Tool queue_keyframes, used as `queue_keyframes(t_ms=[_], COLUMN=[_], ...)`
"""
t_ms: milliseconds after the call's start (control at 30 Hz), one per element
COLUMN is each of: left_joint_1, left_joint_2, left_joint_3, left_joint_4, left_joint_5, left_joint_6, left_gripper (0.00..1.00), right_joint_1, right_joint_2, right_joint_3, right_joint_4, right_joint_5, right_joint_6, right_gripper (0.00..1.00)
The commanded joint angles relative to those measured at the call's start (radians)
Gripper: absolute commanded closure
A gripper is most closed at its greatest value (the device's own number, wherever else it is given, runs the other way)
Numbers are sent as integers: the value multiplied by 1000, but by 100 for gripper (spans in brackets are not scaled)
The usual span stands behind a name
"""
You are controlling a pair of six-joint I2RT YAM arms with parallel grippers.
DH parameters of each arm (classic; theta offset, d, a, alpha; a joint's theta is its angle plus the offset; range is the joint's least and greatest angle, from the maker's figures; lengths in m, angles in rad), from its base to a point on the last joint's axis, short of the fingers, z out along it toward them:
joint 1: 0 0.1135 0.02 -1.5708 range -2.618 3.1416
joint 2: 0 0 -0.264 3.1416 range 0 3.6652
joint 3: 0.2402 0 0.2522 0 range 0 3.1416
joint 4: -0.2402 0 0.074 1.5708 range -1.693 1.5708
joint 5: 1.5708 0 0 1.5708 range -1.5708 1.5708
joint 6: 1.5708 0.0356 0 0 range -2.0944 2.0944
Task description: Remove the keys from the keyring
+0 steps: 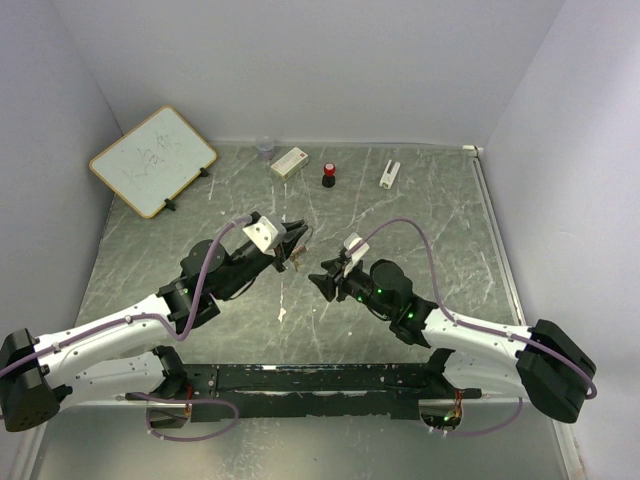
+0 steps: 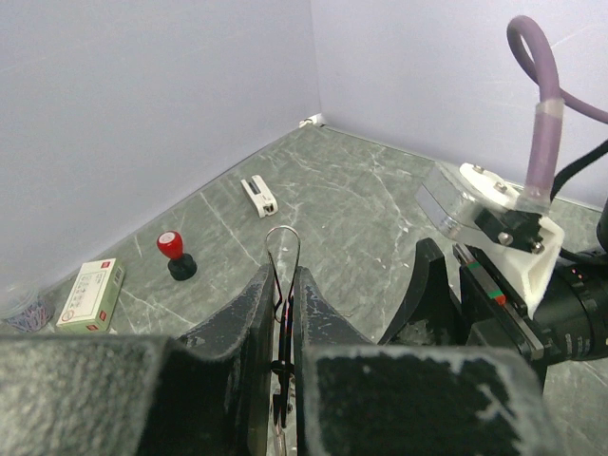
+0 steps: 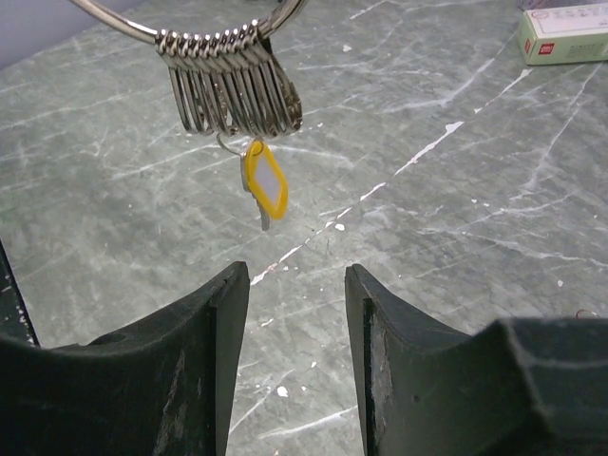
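The keyring [image 3: 122, 23] is hanging in the air over the middle of the table [image 1: 440, 215], pinched at its edge by the left gripper [image 2: 283, 285]. The gripper's fingers [image 2: 242, 332] are pressing together on the wire, so only a narrow loop is poking up past their tips. A sliver of red is showing in the slit between them, too hidden to identify. In the right wrist view, a packed row of small silver loops [image 3: 233, 90] is dangling from the ring's lower arc. Under them a key with a yellow-rimmed head [image 3: 265, 182] is hanging freely, well clear of the marbled surface. The right gripper [image 3: 290, 275] is facing the ring from just beside it, its jaws standing apart and holding nothing, with the yellow key lying above the gap. Along the far edge a red-topped black knob [image 1: 328, 175] is standing between a small white and green box [image 1: 290, 162] and a white clip-like piece [image 1: 390, 173]. A clear cup [image 1: 265, 148] is sitting behind the box, and a whiteboard [image 1: 152, 160] is leaning in the far left corner.
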Motion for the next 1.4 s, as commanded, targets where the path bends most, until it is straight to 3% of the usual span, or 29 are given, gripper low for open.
queue_keyframes(t_ms=[0,933,1233,1367], left_joint_1=[0,1,0,1], left_joint_2=[8,22,19,20], left_joint_3=[34,31,26,23], left_joint_4=[71,69,82,88], left_joint_5=[-26,-32,-23,-20], left_joint_6=[-25,-46,-52,-56], left_gripper=[93,93,93,93], right_joint_1=[29,85,90,90], right_joint_2=[35,206,248,257], right_joint_3=[9,123,134,135], right_joint_4=[75,115,145,170], right_joint_5=[51,104,117,120], right_joint_6=[-30,-45,-43,-44], right_gripper=[55,54,70,71])
